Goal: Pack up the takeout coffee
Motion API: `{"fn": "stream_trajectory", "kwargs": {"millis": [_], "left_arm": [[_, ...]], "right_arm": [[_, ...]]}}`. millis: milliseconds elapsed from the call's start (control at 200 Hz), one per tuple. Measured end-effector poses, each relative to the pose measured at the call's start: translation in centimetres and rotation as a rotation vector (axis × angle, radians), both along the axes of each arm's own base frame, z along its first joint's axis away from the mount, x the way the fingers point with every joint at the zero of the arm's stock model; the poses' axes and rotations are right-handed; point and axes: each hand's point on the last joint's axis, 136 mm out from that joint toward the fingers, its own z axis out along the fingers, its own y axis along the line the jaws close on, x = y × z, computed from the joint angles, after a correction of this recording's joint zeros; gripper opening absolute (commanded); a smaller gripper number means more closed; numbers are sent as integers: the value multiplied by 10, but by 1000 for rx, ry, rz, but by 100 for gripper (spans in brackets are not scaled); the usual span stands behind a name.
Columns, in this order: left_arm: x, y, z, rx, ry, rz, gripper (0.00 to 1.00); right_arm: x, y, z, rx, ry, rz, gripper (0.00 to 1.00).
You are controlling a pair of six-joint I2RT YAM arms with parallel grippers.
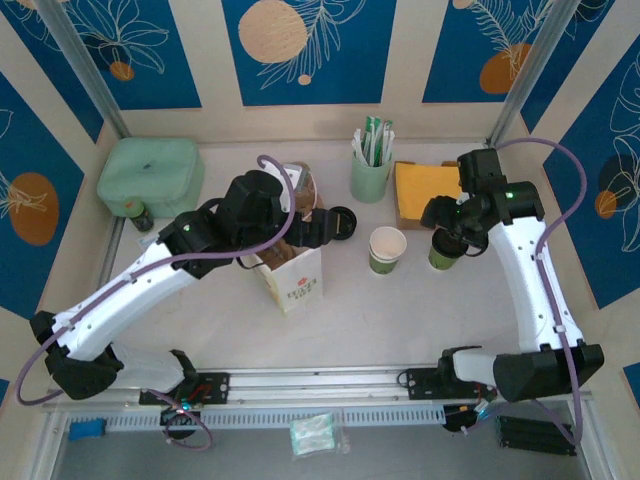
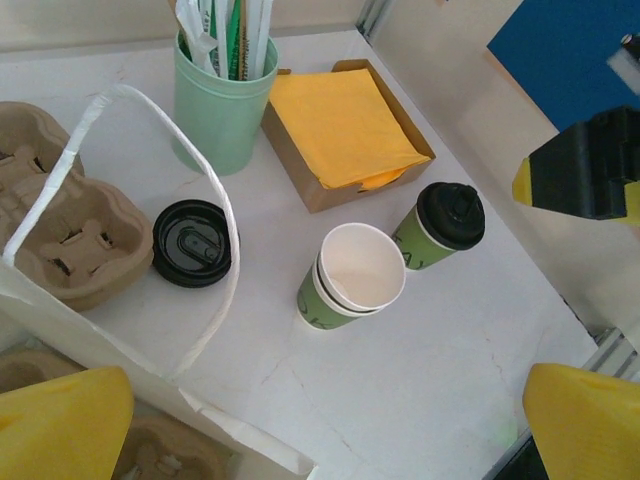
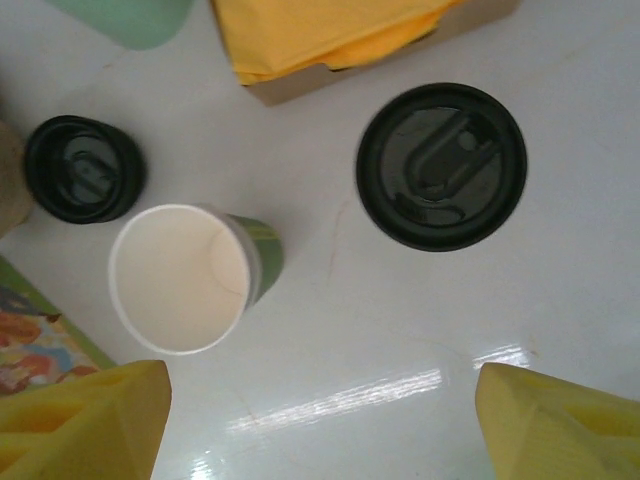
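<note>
White tabletop, blue-and-cream leaf-print walls (image 1: 160,50) — both our grippers empty.
The takeout coffee (image 1: 441,252) stands upright on the glossy white table (image 1: 400,310), at three o'clock of the lidless cup (image 1: 387,250), close by our right gripper (image 1: 455,235) — jaws parted, holding nothing. Our left gripper (image 1: 325,228) gapes wide above the paper bag (image 1: 295,280).

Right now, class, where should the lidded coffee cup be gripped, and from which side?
Probably the paper wall just under the lid, from above, straddling it: the coffee cup stands upright, widens upward, and the open cup stands apart.
</note>
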Motion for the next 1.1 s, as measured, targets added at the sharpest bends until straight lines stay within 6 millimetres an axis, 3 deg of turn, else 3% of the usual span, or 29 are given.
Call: {"fn": "stream_trajectory", "kwargs": {"millis": [220, 470, 785, 1100], "left_arm": [[4, -11, -8, 20, -3, -27, 99], [9, -29, -24, 43, 15, -78, 99], [9, -37, -22, 18, 13, -100, 99], [9, -40, -18, -1, 2, -106, 100]], "right_arm": [[11, -28, -38, 10, 109, -88, 81], [28, -45, -62, 11, 167, -127, 83], [43, -50, -93, 9, 255, -122, 84], [50, -51, -101, 9, 262, -122, 84]]}}
